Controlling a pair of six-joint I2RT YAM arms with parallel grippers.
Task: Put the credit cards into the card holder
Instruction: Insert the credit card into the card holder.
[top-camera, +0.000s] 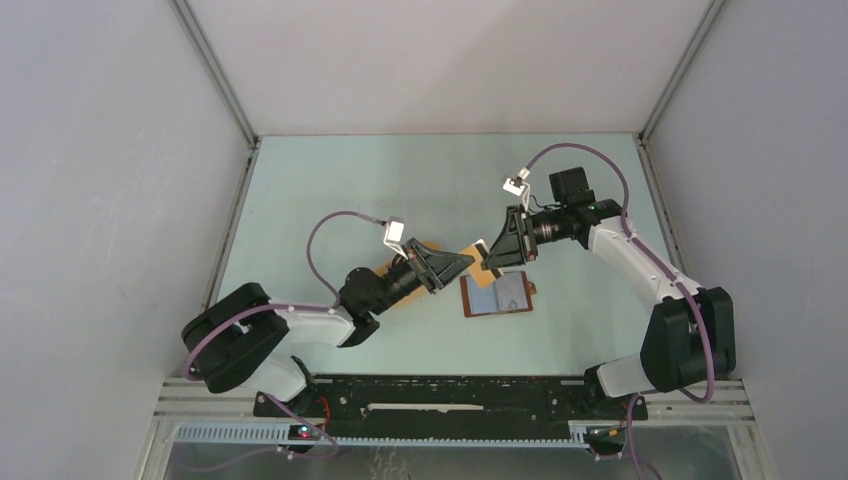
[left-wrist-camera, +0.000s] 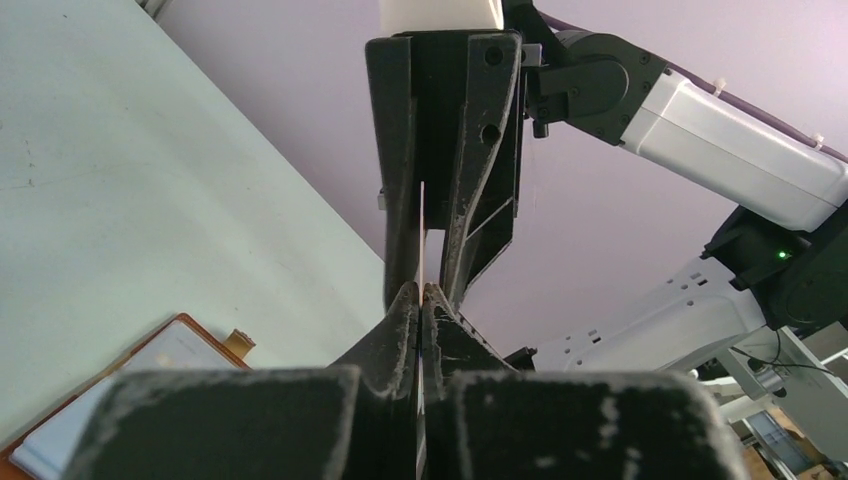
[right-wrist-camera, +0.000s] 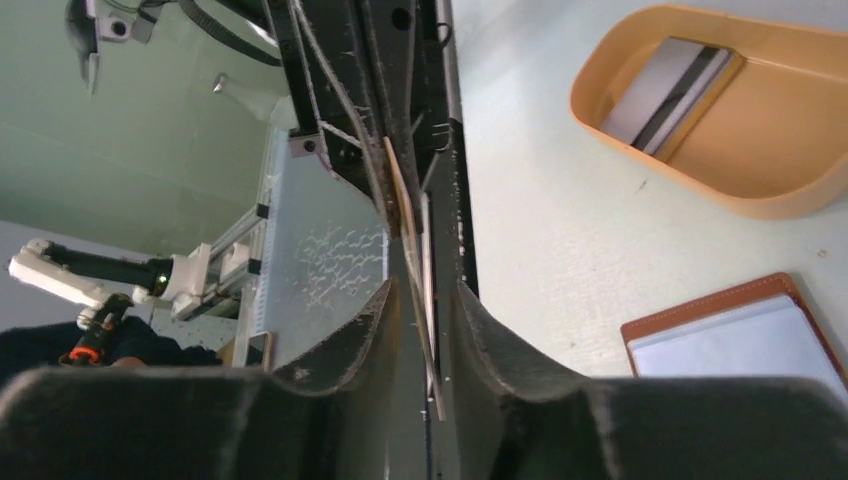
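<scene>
Card holder (top-camera: 498, 295): lay open, pale face up. Credit card (right-wrist-camera: 405, 210): edge-on in air above holder's far-left corner. Left gripper (left-wrist-camera: 420, 295) was clamped on it. Right gripper (right-wrist-camera: 425, 290) jaws stood slightly parted around it. Second card (right-wrist-camera: 665, 95): in orange tray (right-wrist-camera: 700, 200), left of holder.

The left arm (top-camera: 300, 325) lies low and reaches right, with its gripper (left-wrist-camera: 421, 300) nose to nose with the other. Its jaws are pinched tight on a card (left-wrist-camera: 423, 215). The right arm (top-camera: 640, 255) arches up from its base and bends back inward. Its gripper (right-wrist-camera: 423, 290) points down-left, jaws slightly parted around the card's far end.
</scene>
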